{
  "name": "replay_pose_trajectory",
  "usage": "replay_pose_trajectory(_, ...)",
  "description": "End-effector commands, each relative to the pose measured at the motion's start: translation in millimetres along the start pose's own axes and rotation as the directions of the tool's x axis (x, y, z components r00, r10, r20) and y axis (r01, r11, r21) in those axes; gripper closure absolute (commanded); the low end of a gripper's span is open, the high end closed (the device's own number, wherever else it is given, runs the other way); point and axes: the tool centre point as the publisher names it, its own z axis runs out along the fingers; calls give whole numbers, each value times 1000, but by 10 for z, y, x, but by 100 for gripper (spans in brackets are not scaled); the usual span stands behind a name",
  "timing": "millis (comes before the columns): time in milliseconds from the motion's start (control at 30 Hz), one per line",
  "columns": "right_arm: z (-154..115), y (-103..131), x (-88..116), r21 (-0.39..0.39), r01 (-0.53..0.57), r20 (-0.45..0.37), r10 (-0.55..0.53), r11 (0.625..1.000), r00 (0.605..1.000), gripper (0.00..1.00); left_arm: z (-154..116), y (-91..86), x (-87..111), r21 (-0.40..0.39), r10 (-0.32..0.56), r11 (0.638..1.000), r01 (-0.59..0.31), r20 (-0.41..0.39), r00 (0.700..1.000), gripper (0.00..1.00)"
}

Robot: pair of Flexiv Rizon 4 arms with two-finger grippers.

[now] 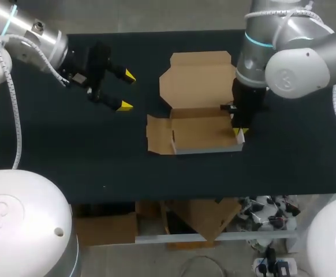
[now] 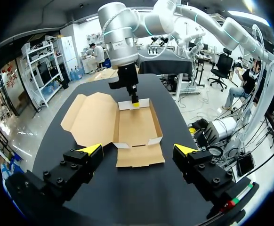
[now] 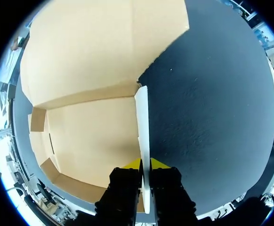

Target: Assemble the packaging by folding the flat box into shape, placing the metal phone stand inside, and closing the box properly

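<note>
The brown cardboard box (image 1: 198,131) lies partly folded at the table's middle. Its lid (image 1: 198,79) is spread flat behind it and one end flap (image 1: 158,134) lies flat to its left. My right gripper (image 1: 239,133) points straight down at the box's right end, shut on the upright side wall (image 3: 143,127), one yellow tip on each face. Inside that wall lie the box floor (image 3: 92,139) and the lid (image 3: 90,47). My left gripper (image 1: 125,90) hovers open to the left of the box, nothing between its fingers. From it I see the box (image 2: 136,128) ahead and the right gripper (image 2: 135,103) at its far end. No phone stand is in view.
The black table (image 1: 70,150) spreads to the left and right of the box. Its front edge (image 1: 156,197) runs close below the box's front wall.
</note>
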Motion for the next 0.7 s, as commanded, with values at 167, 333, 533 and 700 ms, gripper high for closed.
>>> replay_pose_trajectory(167,-5,21,7,-93,-13,15,15,996,1000,91,-9,-5,2,-3,-1,1000,1,-2,1000,0)
replay_pose_trajectory(333,23,76,2,-113,-10,9,11,994,1000,91,-9,-5,2,-3,-1,1000,1,-2,1000,0)
replay_pose_trajectory(533,66,136,3,-120,-12,8,13,993,1000,90,-9,-5,2,-3,-1,1000,1,-2,1000,0)
replay_pose_trajectory(700,98,172,4,-122,-13,8,14,992,1000,89,-9,-5,2,-3,-1,1000,1,-2,1000,0)
